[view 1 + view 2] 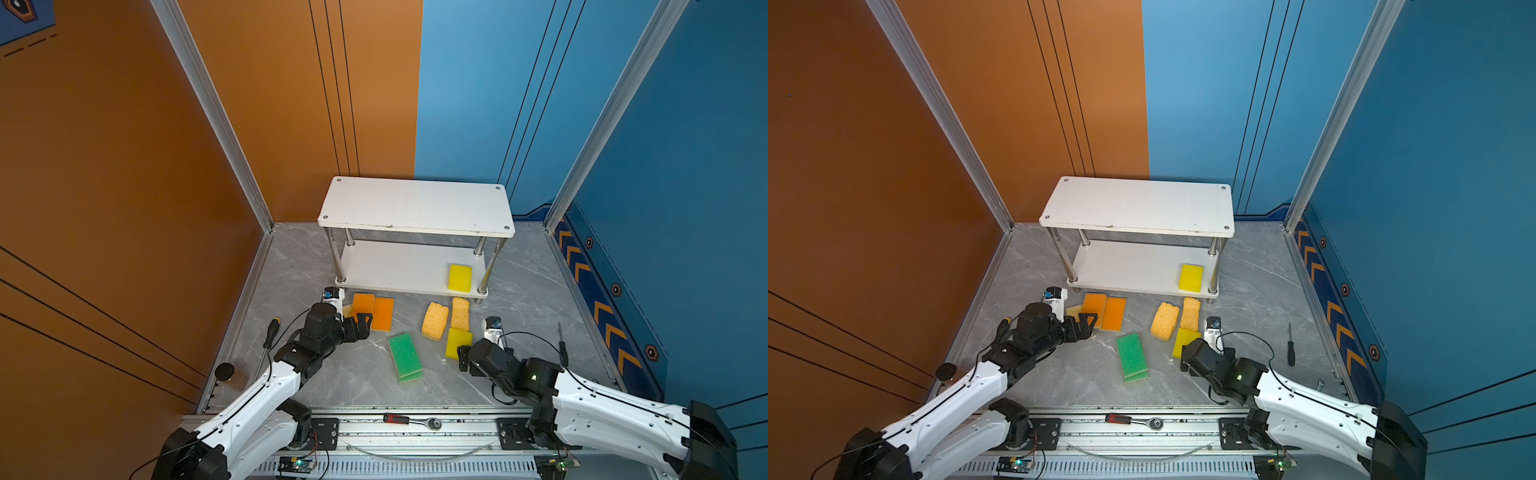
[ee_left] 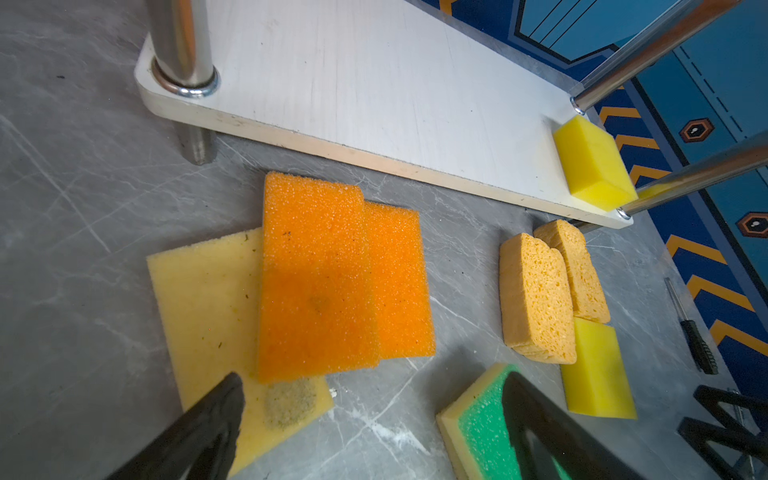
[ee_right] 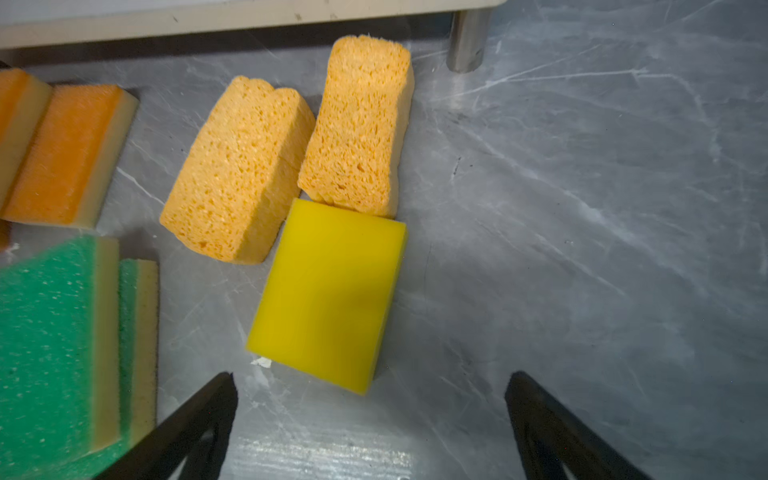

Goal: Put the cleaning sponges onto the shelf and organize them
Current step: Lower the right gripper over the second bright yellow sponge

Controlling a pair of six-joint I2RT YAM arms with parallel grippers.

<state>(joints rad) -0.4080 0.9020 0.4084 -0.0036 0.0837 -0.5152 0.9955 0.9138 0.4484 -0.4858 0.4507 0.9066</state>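
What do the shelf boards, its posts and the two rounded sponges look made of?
Shelf boards: probably white laminated wood; matte, chipped front edge. Posts: polished metal, mirror reflections. Rounded sponges: open-pored cellulose or foam, irregular holes.

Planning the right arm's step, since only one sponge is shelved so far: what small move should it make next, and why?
Probably ease the right gripper forward and down until its open jaws straddle the yellow sponge on the table just ahead. It is the nearest sponge, nothing lies on it, and another yellow sponge already sits on the shelf, lower board.
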